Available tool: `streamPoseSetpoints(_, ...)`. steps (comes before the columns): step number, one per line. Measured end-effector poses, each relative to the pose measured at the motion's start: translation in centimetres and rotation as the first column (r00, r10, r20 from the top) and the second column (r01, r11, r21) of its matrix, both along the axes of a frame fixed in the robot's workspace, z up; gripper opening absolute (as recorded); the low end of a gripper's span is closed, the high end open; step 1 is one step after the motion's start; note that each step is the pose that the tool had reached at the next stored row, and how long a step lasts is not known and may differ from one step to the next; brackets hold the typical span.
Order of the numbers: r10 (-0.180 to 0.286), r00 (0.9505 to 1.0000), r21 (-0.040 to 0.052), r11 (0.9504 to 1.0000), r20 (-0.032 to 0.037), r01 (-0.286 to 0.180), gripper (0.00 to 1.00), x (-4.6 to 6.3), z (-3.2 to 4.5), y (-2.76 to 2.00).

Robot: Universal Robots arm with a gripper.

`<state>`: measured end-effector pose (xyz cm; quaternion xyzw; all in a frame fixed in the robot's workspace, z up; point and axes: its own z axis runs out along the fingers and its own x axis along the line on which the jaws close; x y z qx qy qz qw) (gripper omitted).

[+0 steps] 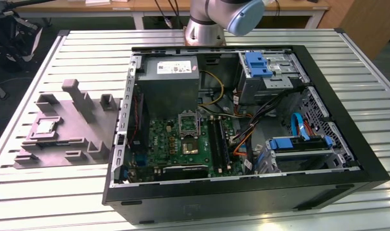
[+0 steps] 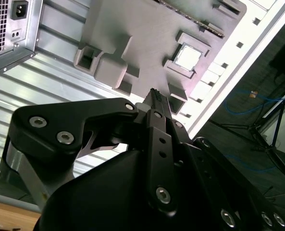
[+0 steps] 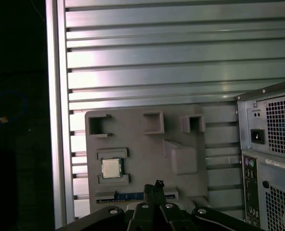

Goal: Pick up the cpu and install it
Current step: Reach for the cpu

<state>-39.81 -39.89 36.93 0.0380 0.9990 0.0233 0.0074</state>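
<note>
Gripper [image 3: 154,186] fingers are pressed together, empty, hanging over the tray [image 3: 147,144] w/o touching it. Cpu [image 3: 110,168] lies flat in its tray pocket, mid-left of the exterior view, well apart from the PC case [image 1: 246,202]. Prob. light, rigid, thin, w/ slick metal top and delicate underside, so take it by opposite edges. Farther back, a white sticker [image 1: 171,68] on the PSU [image 1: 172,94]; print too small to read.

A slatted aluminium counter [image 1: 60,192] carries a grey moulded tray [image 1: 63,144] toward the exterior view's left and an open black computer case [image 1: 246,195] just beside it.
</note>
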Motion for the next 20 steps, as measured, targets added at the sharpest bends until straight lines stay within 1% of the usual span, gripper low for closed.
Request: streamPoseSetpoints(20, 0.000, 1.0000, -0.0001, 1.0000, -0.0002, 0.000, 0.11, -2.9, -0.42, 0.00)
